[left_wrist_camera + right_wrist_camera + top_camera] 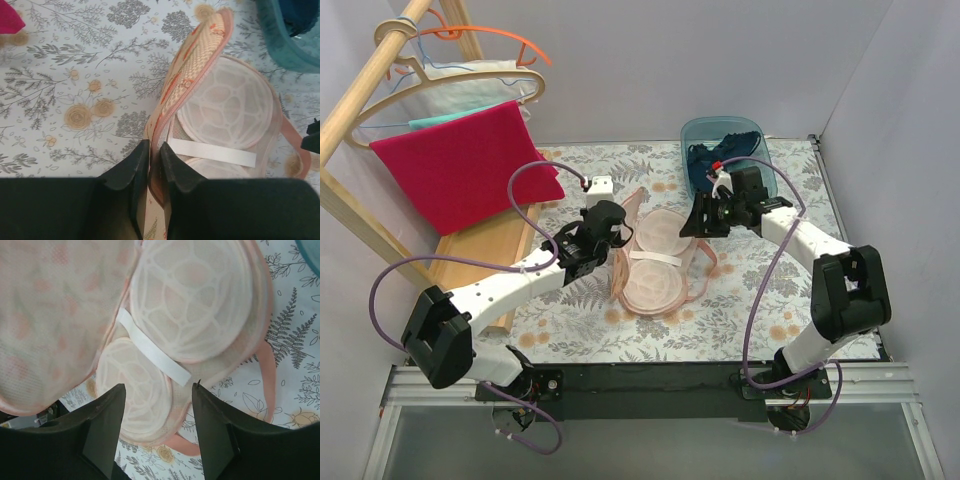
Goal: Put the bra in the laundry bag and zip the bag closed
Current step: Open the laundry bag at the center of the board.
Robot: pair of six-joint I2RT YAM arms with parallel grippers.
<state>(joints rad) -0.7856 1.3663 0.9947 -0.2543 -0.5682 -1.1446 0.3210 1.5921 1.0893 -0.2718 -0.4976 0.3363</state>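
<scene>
L claw [154,159] pinches laundry bag [655,262] open by its edge; R claw [158,395], jaws wide, hovers above. Best: hold edge high while R fetches bra [704,160] from teal tub [725,123], 1 o'clock.

Both our arms reach in toward the middle

Left end effector [154,147] is pinched tight on the laundry bag [192,55] flap. Right end effector [159,388] hangs with its fingers spread wide.

The right end effector [158,386] hangs spread over the laundry bag [200,300] — its flap raised.
</scene>
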